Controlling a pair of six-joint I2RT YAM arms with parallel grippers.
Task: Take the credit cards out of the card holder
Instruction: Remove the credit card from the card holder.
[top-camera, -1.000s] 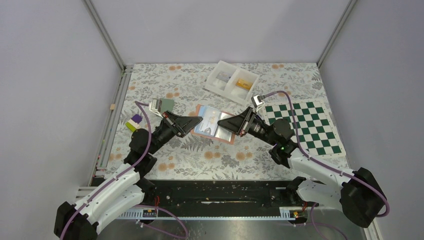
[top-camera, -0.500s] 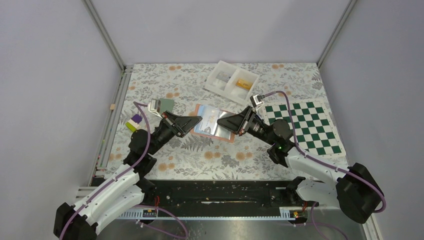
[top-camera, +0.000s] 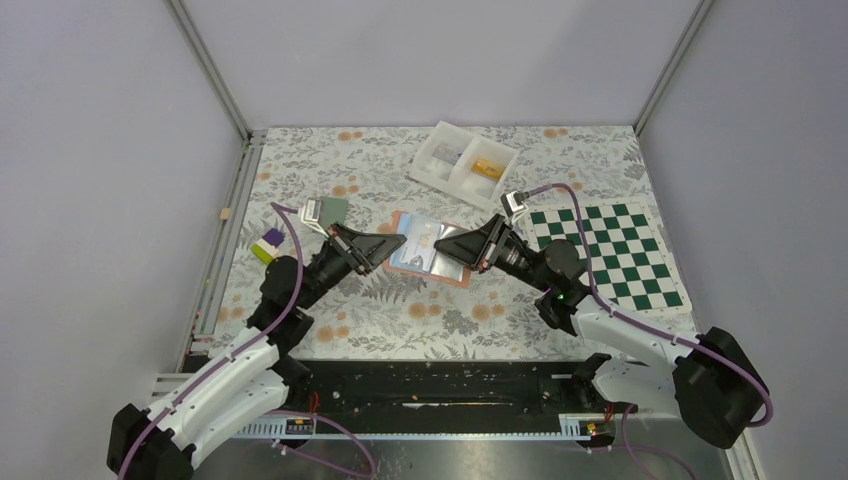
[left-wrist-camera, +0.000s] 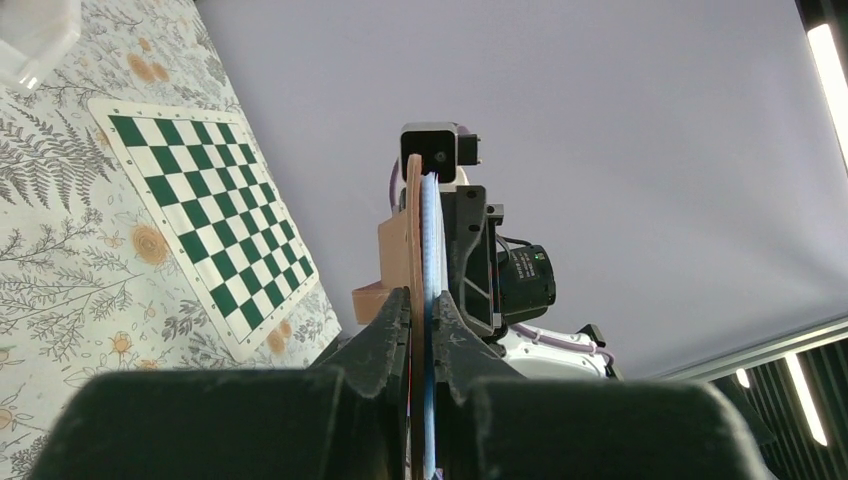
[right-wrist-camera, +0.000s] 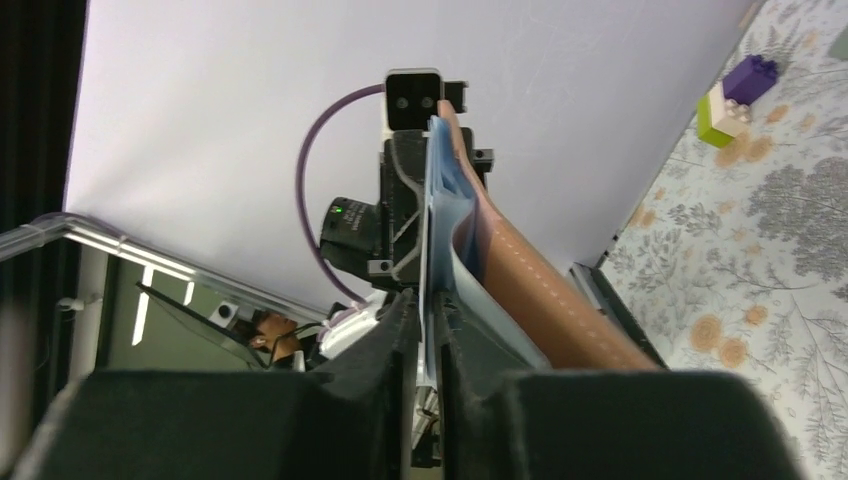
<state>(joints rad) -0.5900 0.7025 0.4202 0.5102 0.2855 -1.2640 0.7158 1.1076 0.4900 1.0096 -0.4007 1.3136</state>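
The card holder (top-camera: 425, 248) is grasped by the left gripper (top-camera: 397, 241), and the right gripper (top-camera: 443, 243) is closing on a card in it; a silvery item (top-camera: 447, 153) and an orange item (top-camera: 487, 167) are kept in the white tray (top-camera: 424, 172).

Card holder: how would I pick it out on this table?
Find the flower-patterned table, then its middle, beside the green-and-white chessboard mat. The card holder is the tan-brown booklet with light-blue inner panels, pinched by the left arm's black fingers; the right arm's are closing on a card in it.

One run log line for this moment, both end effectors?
left end effector: shut on card holder | right end effector: closing on card in card holder
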